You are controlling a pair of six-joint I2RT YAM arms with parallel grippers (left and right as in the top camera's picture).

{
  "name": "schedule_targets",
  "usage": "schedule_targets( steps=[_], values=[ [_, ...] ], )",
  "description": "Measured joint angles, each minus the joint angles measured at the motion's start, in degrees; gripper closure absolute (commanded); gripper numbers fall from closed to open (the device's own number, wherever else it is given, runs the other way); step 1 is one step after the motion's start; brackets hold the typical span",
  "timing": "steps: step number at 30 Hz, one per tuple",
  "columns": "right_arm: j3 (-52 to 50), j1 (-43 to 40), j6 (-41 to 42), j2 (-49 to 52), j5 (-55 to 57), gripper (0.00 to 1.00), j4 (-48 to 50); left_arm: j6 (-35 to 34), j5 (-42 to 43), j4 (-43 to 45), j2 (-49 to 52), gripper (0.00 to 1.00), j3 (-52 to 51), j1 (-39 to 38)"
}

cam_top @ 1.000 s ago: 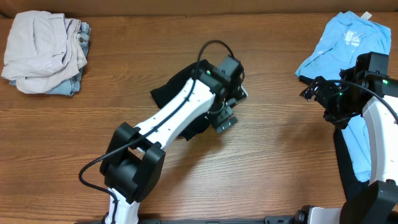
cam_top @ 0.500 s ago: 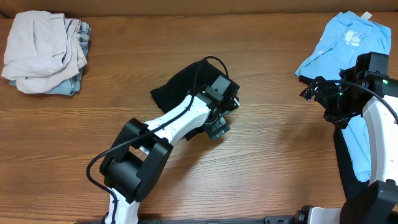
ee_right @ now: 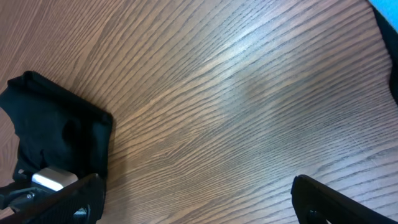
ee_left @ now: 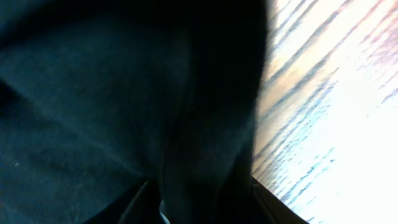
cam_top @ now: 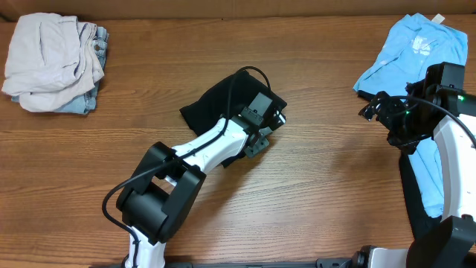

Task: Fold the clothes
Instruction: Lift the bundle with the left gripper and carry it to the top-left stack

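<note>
A crumpled black T-shirt [cam_top: 212, 108] lies mid-table. My left gripper [cam_top: 260, 138] is pressed down onto its near right edge. The left wrist view is filled with black cloth [ee_left: 93, 106], and a raised fold of it sits between the closing jaws of my left gripper [ee_left: 199, 205]. A light blue shirt [cam_top: 413, 48] is spread at the far right corner. Just left of it, over bare wood, my right gripper [cam_top: 375, 108] hovers. In the right wrist view my right gripper [ee_right: 196, 205] is wide open and empty, with the black T-shirt [ee_right: 56, 137] off at the left.
A heap of beige and denim clothes [cam_top: 52, 63] sits at the far left corner. More light blue cloth [cam_top: 431, 175] lies under my right arm near the table's right edge. Bare wooden tabletop [cam_top: 335, 186] stretches between the two arms.
My left gripper dropped onto the black T-shirt's near right edge and its jaws closed in on a fold of the cloth. The right arm stayed still.
</note>
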Motion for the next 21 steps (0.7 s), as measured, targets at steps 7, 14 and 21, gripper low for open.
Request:
schedule_targets(
  steps=[7,14,21],
  values=[
    [-0.02,0.00,0.00,0.00,-0.02,0.00,0.04,-1.18,-1.62,0.55,0.02,0.89,-0.15,2.40],
    [-0.02,0.00,-0.02,0.00,-0.02,0.00,0.00,-2.08,-5.11,-6.88,0.52,0.96,4.15,7.78],
    [-0.02,0.00,-0.52,0.00,-0.02,0.00,0.04,-2.03,-9.20,-17.75,1.11,0.96,20.31,10.75]
  ],
)
